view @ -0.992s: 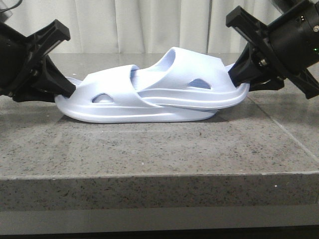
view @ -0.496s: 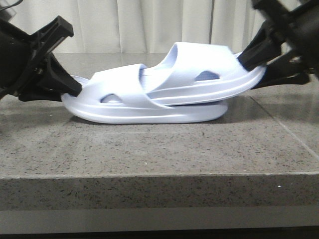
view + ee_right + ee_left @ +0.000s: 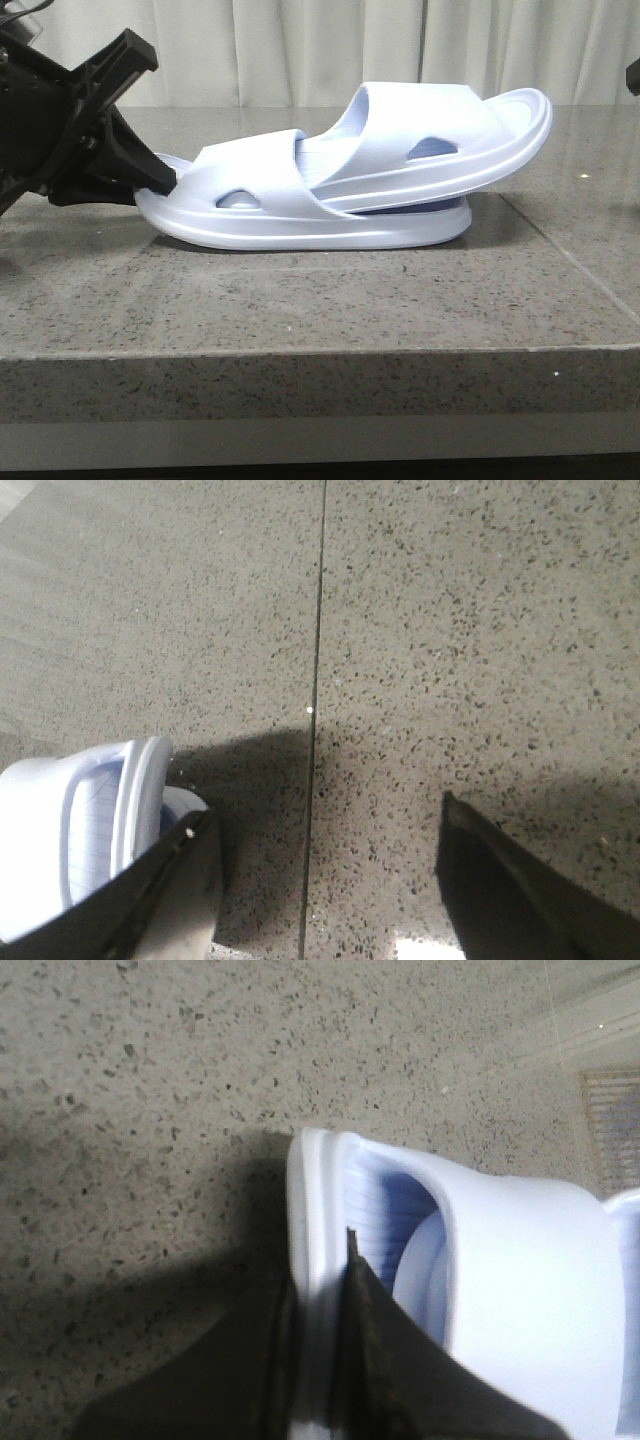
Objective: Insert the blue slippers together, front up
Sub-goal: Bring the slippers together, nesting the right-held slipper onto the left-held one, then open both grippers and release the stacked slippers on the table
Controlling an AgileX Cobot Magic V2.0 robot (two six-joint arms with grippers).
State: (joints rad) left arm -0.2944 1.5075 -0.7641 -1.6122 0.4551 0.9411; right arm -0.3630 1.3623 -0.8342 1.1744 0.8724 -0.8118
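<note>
Two pale blue slippers lie nested on the stone table. The upper slipper [image 3: 430, 150] is pushed under the strap of the lower slipper [image 3: 300, 228], and its right end tilts up. My left gripper [image 3: 152, 178] is shut on the lower slipper's left end rim; in the left wrist view the gripper [image 3: 320, 1260] pinches the rim of that slipper [image 3: 520, 1260]. My right gripper [image 3: 325, 815] is open and empty over bare table, with a slipper end [image 3: 60, 850] beside one finger. Only a dark sliver of the right arm [image 3: 635, 75] shows in the front view.
The grey speckled stone table [image 3: 300, 310] has a front edge near the camera and a seam line [image 3: 318, 630] running across it. A pale curtain [image 3: 300, 50] hangs behind the table.
My right gripper let go of the upper slipper and drew away to the right, almost out of the front view. The nested slippers shifted slightly right; the left gripper kept its grip.
</note>
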